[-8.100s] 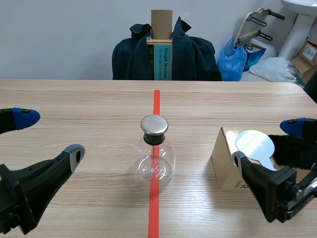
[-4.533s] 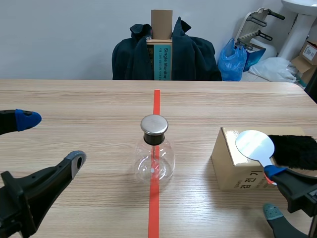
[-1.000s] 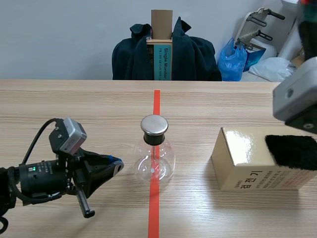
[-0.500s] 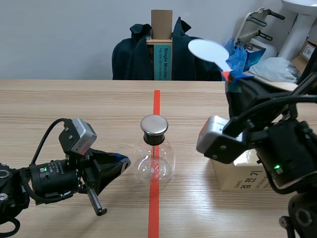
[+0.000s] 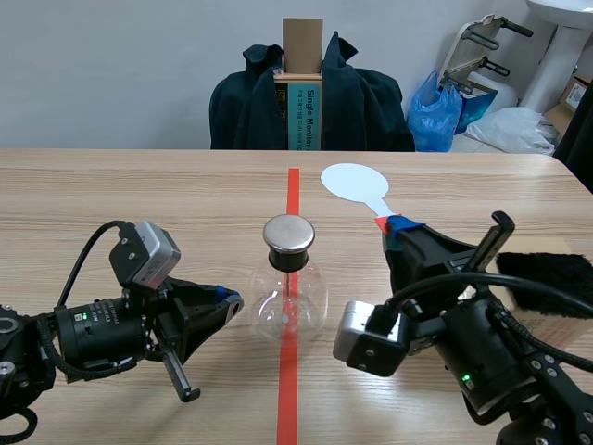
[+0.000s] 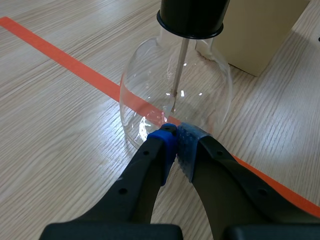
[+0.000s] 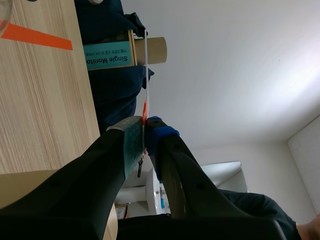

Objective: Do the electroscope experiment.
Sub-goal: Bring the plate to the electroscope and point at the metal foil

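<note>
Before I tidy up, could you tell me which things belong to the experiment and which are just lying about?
Job: round glass flask with metal cap; white round paddle in right gripper; black fur cloth.
Lying about: dark jacket; blue plastic bag.

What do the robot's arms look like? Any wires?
The left arm and right arm are black with looping black cables, a silver-grey camera box and a tiny green light each. The left gripper and right gripper have thick black fingers with soft blue or grey-green pads.
</note>
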{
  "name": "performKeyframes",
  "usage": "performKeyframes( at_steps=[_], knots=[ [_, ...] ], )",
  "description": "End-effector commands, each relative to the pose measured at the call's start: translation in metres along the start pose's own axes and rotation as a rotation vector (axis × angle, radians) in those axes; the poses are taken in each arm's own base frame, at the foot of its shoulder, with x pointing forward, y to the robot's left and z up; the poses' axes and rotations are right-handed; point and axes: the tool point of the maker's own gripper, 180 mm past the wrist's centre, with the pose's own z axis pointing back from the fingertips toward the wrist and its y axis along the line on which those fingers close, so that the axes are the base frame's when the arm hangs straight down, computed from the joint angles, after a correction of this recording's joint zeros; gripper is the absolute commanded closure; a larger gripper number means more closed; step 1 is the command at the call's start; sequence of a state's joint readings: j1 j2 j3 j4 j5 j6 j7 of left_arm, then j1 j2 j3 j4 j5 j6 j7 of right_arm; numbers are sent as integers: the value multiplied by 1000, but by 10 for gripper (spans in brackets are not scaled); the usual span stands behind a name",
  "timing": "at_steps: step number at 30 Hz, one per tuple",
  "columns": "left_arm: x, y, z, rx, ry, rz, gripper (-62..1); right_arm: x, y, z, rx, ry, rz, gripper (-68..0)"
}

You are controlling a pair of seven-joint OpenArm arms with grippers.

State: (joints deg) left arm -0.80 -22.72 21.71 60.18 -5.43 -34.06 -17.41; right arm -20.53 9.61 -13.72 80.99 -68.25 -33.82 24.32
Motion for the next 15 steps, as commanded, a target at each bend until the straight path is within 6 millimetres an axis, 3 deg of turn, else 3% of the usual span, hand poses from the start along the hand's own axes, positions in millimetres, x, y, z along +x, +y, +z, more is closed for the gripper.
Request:
performKeyframes(
  at_steps=[1,9,15],
  knots=[
    [14,4,-2,10,-45,-10,-27,-4,-10,-4,-32,0,30,-8],
    [14,4,-2,10,-45,-10,-27,-5,-3,-1,-8,1,46,-8],
    [14,4,-2,10,-45,-10,-27,12,-2,0,-4,-93,52,-8]
  ],
)
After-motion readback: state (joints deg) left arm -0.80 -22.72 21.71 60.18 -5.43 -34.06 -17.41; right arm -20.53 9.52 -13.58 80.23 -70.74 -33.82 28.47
